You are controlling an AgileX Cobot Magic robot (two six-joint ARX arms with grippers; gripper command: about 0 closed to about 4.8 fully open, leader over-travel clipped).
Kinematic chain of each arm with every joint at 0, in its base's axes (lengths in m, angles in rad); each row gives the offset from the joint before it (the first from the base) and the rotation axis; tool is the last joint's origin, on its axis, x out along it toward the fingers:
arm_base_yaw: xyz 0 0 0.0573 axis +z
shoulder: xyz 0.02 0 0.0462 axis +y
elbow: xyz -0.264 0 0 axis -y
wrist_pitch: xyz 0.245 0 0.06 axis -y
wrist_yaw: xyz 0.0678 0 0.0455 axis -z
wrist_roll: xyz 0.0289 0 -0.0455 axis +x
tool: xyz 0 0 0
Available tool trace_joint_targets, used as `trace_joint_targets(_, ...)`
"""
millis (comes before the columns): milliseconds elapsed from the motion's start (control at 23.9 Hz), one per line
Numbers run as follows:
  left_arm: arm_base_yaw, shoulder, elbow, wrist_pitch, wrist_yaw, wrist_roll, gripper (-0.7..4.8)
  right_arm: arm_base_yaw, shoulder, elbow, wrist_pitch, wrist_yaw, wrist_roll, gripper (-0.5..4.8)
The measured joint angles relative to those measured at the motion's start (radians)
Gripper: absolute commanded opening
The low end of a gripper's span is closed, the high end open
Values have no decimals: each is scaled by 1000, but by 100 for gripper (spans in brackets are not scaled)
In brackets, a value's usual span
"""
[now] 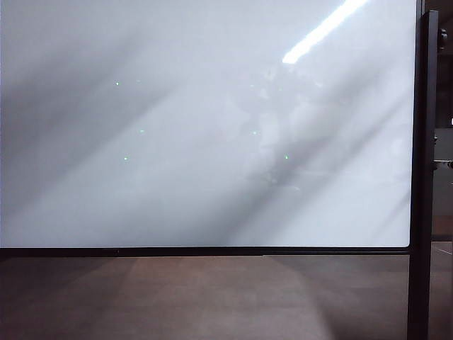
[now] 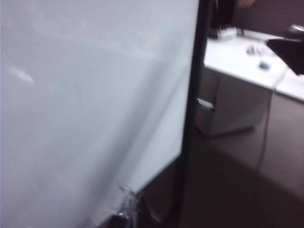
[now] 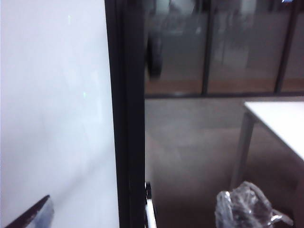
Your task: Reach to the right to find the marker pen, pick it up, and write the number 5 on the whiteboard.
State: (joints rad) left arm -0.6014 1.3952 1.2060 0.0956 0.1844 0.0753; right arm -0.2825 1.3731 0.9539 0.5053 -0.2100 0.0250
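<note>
The whiteboard (image 1: 205,127) fills nearly the whole exterior view, blank, its black post (image 1: 423,177) on the right. Neither gripper shows clearly: right one's spread wide, left can't tell. White desks (image 2: 247,61) sit beyond the post; crumpled plastic wraps a right gripper fingertip

Dim, soft-focus frames; ceiling-light glare streak and diagonal shadows across the whiteboard (image 1: 177,142).
</note>
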Motion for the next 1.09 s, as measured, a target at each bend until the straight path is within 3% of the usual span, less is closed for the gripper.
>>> trace_joint_targets(209,-10,104,0,2,30,3,-5,-6,278,0,221,-77,-47,431)
trace_joint_targets(418,-58,159,8,126,32,-28,-5,-47,524,35,480,-199,-98,431)
trace_joint_targets(669,-138,298,111,127,-12,66,-5,-61,758,222,508,-214,-102,431)
trace_joint_targets(877,-135,386,117,126,-89,68,-5,-60,823,308,526,-233,-102,425)
trace_joint_targets(1086,-136,401,118,134,-95,69,-5,-58,834,313,502,-236,-102,417)
